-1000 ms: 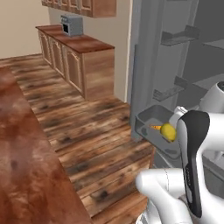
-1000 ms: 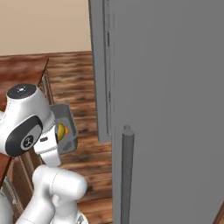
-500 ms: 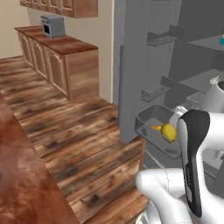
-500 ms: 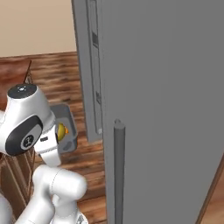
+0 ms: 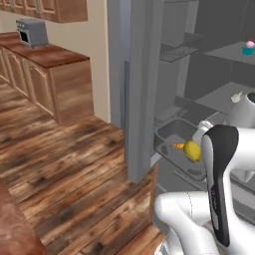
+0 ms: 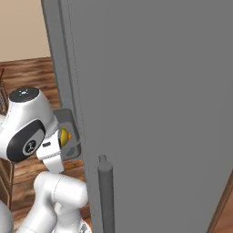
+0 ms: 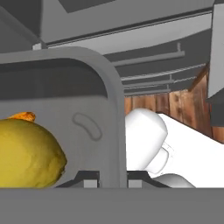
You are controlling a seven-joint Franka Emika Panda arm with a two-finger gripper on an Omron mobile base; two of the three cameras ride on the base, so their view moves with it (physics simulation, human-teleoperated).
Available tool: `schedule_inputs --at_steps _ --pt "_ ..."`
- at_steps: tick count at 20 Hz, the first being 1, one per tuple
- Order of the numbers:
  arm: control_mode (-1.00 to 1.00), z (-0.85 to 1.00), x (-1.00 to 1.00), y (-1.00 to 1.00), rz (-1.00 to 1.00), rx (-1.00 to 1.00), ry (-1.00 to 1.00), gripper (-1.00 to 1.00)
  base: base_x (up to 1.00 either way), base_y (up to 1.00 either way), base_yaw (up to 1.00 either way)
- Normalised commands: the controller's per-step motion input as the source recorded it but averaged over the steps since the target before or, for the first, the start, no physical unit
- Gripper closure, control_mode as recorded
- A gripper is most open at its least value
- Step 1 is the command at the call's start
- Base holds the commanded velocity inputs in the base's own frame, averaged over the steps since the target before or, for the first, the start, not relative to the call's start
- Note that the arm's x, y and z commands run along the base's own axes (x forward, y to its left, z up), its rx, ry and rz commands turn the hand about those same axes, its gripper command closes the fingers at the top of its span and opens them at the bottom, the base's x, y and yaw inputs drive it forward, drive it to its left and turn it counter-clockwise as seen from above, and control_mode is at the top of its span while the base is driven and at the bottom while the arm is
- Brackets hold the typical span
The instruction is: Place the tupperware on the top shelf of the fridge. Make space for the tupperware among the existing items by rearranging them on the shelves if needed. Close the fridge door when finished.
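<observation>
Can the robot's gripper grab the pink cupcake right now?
Probably not. The gripper is shut on the tupperware, so it has no free grip, and the cupcake sits higher up on a fridge shelf.

The left base view looks from behind the arm's left, forward and down over the wood floor, into the open fridge (image 5: pixel 199 64). The right base view looks from behind its right, pressed close to a grey fridge door (image 6: pixel 154 91). Both share the tupperware (image 5: pixel 175 142) (image 6: pixel 68 136) beside the arm. The hand view sits right against the tupperware (image 7: pixel 87 109), facing along its rim
</observation>
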Motion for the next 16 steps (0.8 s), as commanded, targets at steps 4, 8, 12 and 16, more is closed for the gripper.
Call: schedule_inputs --at_steps 4,8,12,16 --pt "1.0 0.0 0.0 0.0 0.0 0.0 0.0 1.0 0.0 0.01 -0.33" --pt "1.0 0.0 0.0 0.0 0.0 0.0 0.0 1.0 0.02 0.14 -0.41" --pt "1.0 0.0 0.0 0.0 0.0 0.0 0.0 1.0 0.43 0.22 -0.45" --pt "1.0 0.0 0.0 0.0 0.0 0.0 0.0 1.0 0.8 0.31 -0.43"
